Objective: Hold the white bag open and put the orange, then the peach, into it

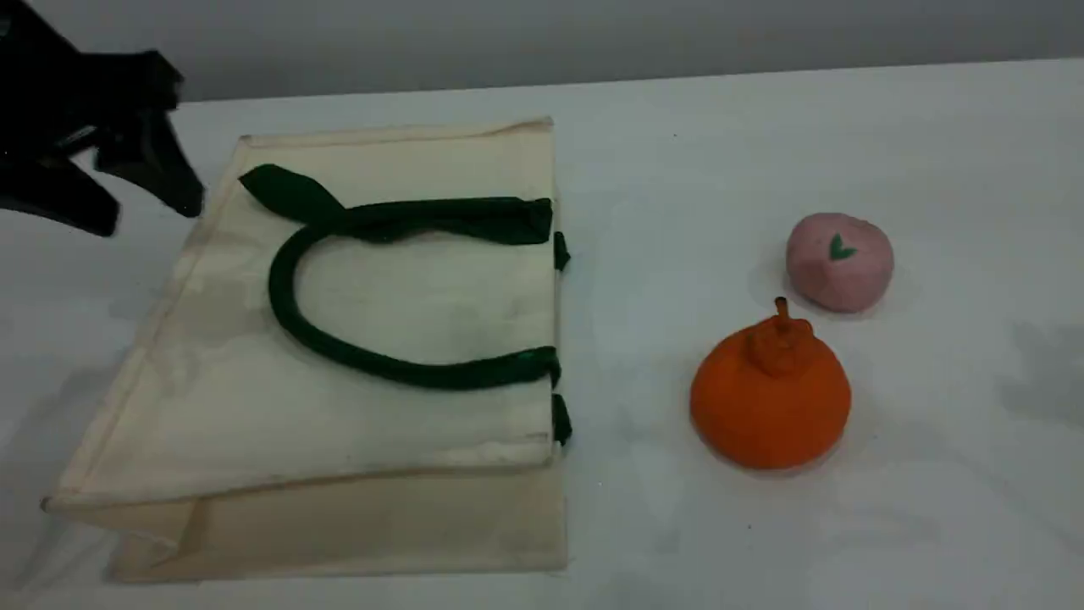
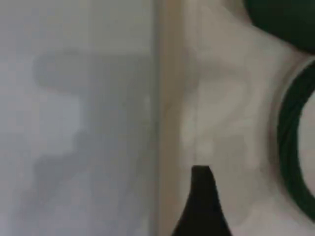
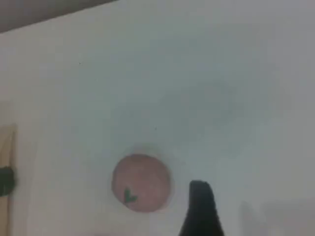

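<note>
Flat canvas white bag [image 1: 339, 436]; knobby matte orange [image 1: 766, 411]; round peach [image 1: 838, 264]; left gripper [image 1: 152, 212], right gripper [image 3: 198, 196] spread, empty

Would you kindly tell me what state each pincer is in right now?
Left pincer: open, holding nothing, near the cream-white canvas tote bag.
Right pincer: looks open, holding nothing, near the dusty-pink round toy peach.

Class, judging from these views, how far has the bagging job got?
Done: nothing; the white bag lies flat and shut. In hand: the open left gripper hovers by its far corner. Left: opening it, then loading the orange and the peach, both on the table.
</note>
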